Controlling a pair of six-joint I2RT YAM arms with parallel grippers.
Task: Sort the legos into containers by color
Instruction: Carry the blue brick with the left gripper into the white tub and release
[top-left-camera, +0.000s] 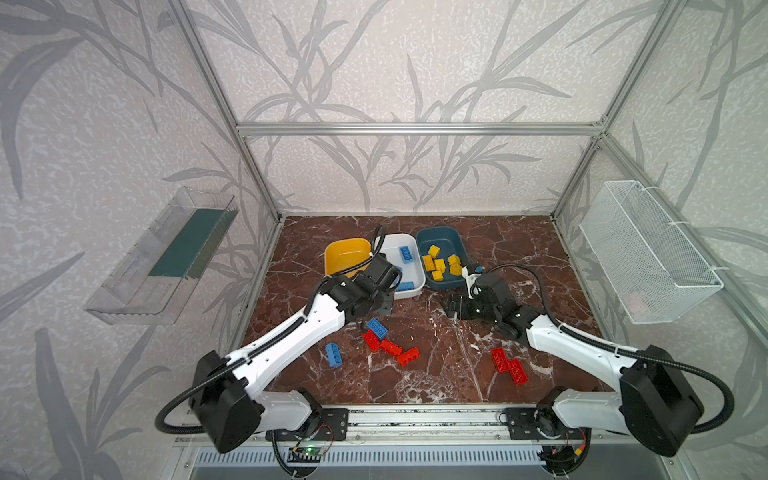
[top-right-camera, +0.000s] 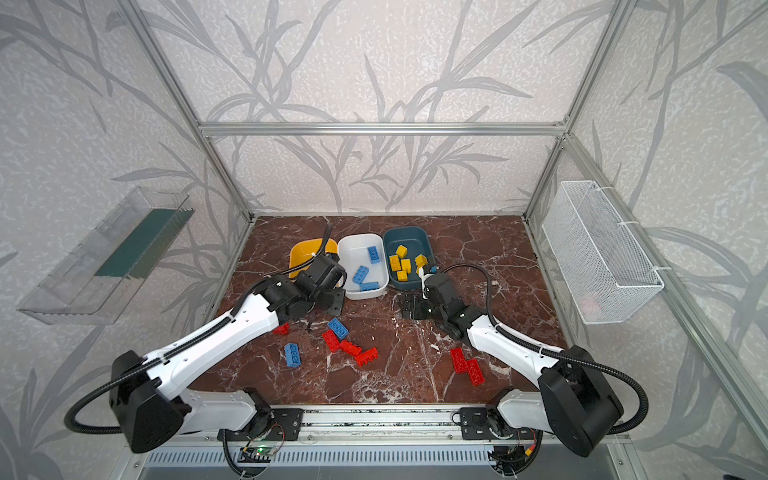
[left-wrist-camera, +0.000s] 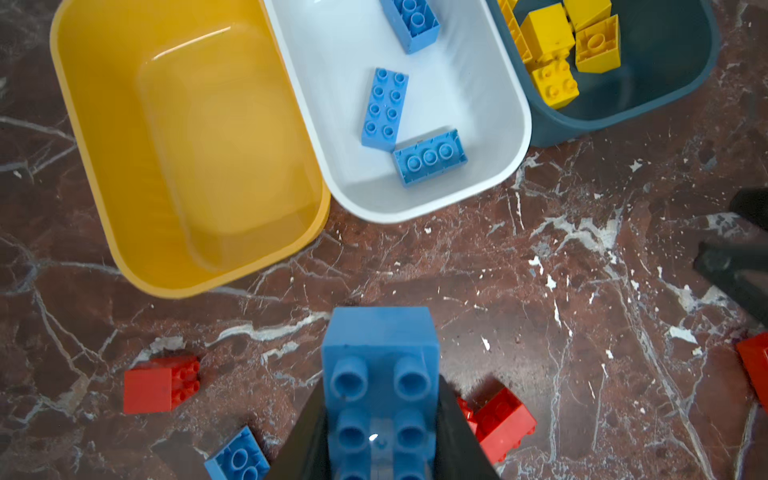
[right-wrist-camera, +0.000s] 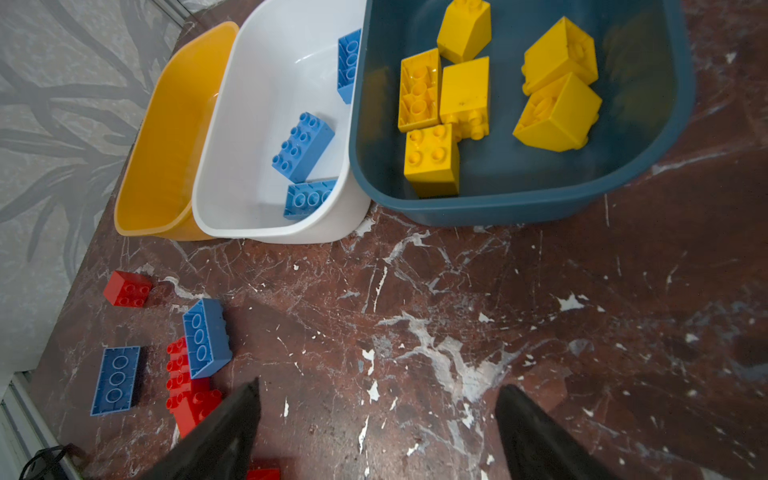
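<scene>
The left gripper (left-wrist-camera: 380, 399) is pinching a blue brick (left-wrist-camera: 380, 340) over the table (left-wrist-camera: 540, 270), near the yellow tub (left-wrist-camera: 83, 124). Three blue bricks (left-wrist-camera: 384, 108) are lying in the white tub (left-wrist-camera: 478, 83), and yellow bricks (right-wrist-camera: 432, 160) in the teal tub (right-wrist-camera: 665, 124). Red bricks (top-left-camera: 390, 347) are lying loose. The right gripper (right-wrist-camera: 378, 384) is hanging wide open, gripping nothing, near the teal tub.

Walls (top-left-camera: 374, 62): pale textured paper, grey leaf print, braced by metal frame (top-left-camera: 415, 129). Tabletop (top-left-camera: 436, 374): red-brown marble, white veins. Clear tray (top-left-camera: 137, 282): wall-mounted, 9 o'clock. White wire basket (top-left-camera: 648, 257): wall-mounted, 3 o'clock. Light even.
</scene>
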